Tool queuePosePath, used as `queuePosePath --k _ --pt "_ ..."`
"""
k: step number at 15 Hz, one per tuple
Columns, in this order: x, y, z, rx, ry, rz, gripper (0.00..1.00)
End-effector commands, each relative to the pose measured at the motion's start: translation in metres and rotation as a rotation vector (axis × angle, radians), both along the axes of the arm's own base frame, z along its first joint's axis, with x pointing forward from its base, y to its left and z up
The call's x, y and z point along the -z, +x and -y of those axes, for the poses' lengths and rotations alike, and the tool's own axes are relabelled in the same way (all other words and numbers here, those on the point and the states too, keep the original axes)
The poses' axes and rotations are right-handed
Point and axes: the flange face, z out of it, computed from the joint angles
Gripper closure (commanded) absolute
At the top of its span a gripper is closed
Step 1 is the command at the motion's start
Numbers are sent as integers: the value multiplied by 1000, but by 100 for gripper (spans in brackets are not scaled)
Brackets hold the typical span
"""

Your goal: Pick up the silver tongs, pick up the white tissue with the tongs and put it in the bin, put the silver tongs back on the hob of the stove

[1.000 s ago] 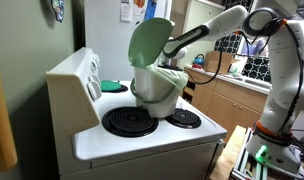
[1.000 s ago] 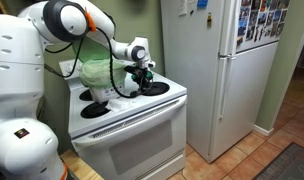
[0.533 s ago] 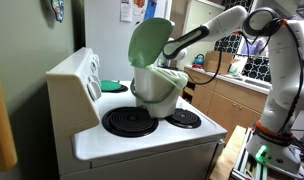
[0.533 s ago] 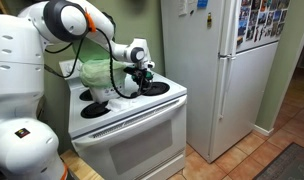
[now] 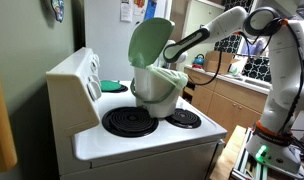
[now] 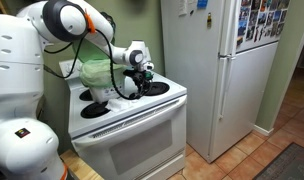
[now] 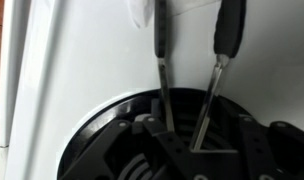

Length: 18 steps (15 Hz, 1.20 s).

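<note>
The end effector (image 6: 140, 82) hangs low over a coil burner (image 6: 155, 89) on the hob of the stove (image 5: 157, 140), just beside the bin (image 5: 159, 88), whose lid (image 5: 150, 42) stands open. In the wrist view the silver tongs (image 7: 164, 85) extend forward with arms spread. The end effector is not clamping them.

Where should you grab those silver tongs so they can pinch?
Probably on the two bare silver arms of the tongs, away from the dark ends, where they run closer together. Come from the narrow end, one finger outside each arm, so squeezing shuts them. In the wrist view the arms spread apart toward the dark ends. The gripper is not holding them now.
</note>
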Motion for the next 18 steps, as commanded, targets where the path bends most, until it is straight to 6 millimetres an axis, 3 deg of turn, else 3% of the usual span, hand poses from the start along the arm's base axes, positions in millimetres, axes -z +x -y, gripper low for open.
queuePosePath --k 1,2,4,6,7,12,18 --pt "9 -5 2 -40 -18 2 25" --pt "10 -5 2 -43 -19 -3 43" --pt "12 -6 3 -56 -22 -8 41" --pt "10 -8 2 -64 -19 -7 48" --pt "10 -8 0 -74 -16 -9 41" --pt "18 -8 -9 -133 -13 -37 26" --pt "21 -10 -16 -202 1 -72 29"
